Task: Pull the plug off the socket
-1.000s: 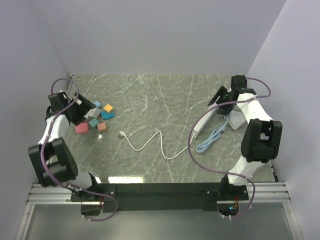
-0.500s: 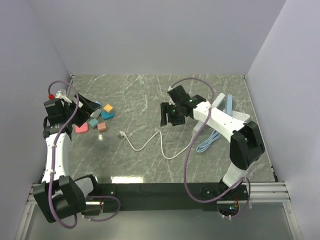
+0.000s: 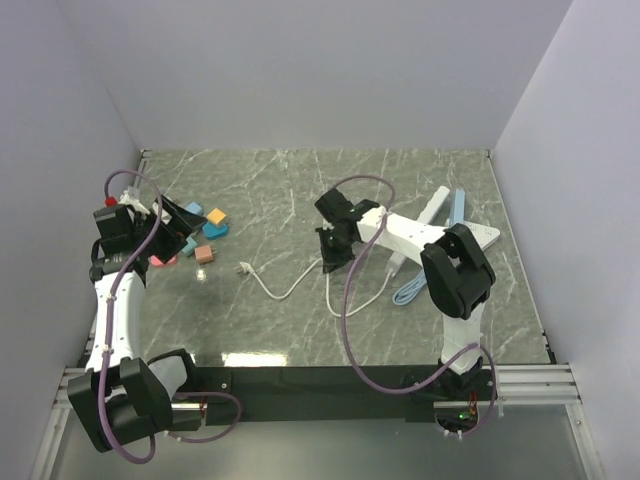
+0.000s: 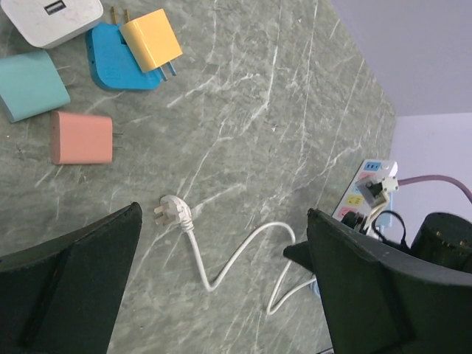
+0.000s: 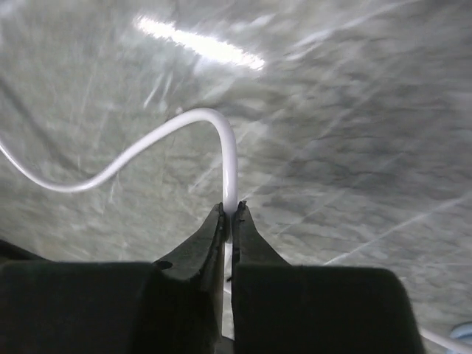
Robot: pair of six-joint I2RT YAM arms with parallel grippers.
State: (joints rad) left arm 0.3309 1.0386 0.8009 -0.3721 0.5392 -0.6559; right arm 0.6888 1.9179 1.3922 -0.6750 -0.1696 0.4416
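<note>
My right gripper (image 5: 230, 211) pinches the white cord (image 5: 231, 162); my left gripper (image 4: 223, 218) gapes empty. The plug (image 4: 375, 189) lies free on the table.

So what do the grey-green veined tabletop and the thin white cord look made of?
The grey-green veined tabletop: polished marble or marble-print laminate, going by white veins and glare. The thin white cord: probably smooth plastic or rubber sheathing; glossy, bends in soft curves.

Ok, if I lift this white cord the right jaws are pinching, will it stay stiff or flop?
Probably floppy: the cord lies in loose curves, so it should drape either side of the pinch. Likely light, though its plug end may drag. It looks smooth and thin, so it could slip through.
</note>
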